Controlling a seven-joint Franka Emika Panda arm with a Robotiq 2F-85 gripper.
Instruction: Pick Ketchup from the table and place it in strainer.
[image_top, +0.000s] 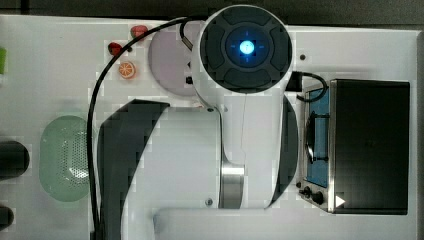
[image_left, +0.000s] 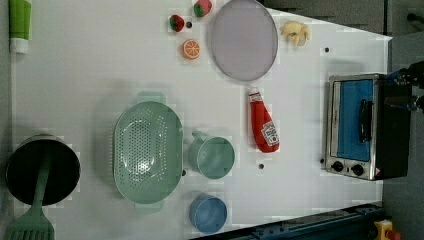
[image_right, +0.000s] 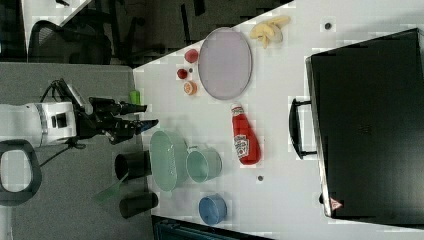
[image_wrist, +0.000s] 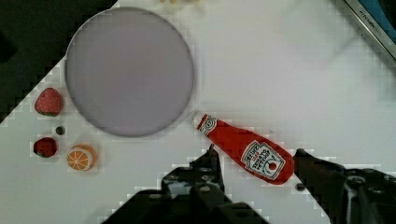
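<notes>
1. Ketchup (image_wrist: 245, 150) lies flat on the white table (image_wrist: 280, 70), untouched, directly under my gripper (image_wrist: 254, 161). In the wrist view its body sits in the gap between my two fingers.
2. My gripper is open and holds nothing. In the right view it hangs well above the table, so no contact yet.
3. Bottle's long axis runs slantwise across my finger gap, white cap toward the lilac plate (image_wrist: 130, 70), which it nearly touches. My guess: I'm moving overhead to line up across the slim body, not end to end.
4. Strainer (image_left: 147, 152) sits well off to the side of my gripper, beyond the green mug (image_left: 214, 156), which stands between it and the bottle. It's empty, so the drop spot is free.
5. Strawberries (image_wrist: 48, 101) and orange slice (image_wrist: 81, 157) sit past the plate, clear of my descent.
6. Next, by my judgement: rotate the wrist a little if needed, go straight down, close on the mid-body near the label.
</notes>
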